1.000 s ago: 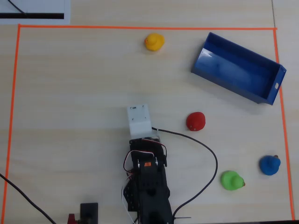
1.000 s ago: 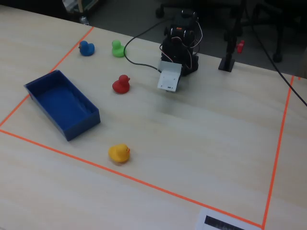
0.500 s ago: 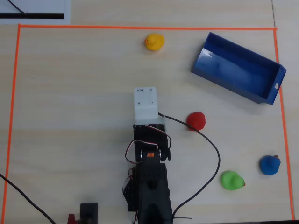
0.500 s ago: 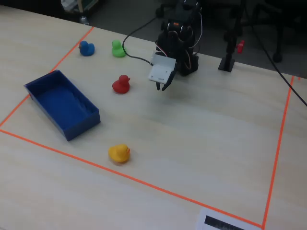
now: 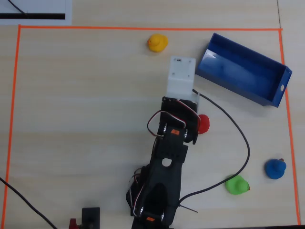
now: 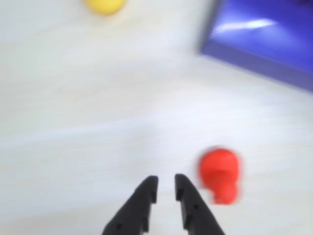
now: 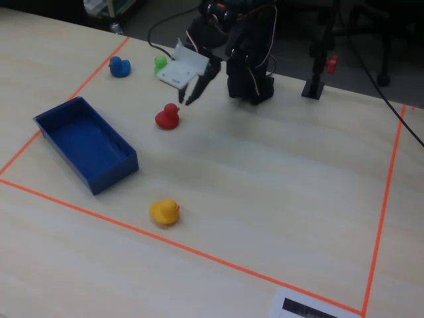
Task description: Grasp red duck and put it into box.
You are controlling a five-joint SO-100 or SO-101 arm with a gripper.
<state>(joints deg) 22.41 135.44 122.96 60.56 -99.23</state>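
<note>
The red duck stands on the table just right of my gripper in the wrist view, level with the fingertips and outside them. The black jaws stand a narrow gap apart with nothing between them. In the fixed view the gripper hangs just above and right of the red duck. In the overhead view the arm covers the left part of the red duck. The blue box lies empty at the upper right, its near corner close to the white wrist block.
A yellow duck sits near the far orange tape line. A green duck and a blue duck stand at the lower right. The arm's black cable loops past the red duck.
The arm has reached forward and swung right in the overhead view, bringing the gripper from beside the base to just beside the red duck. The ducks and the box have not moved.
</note>
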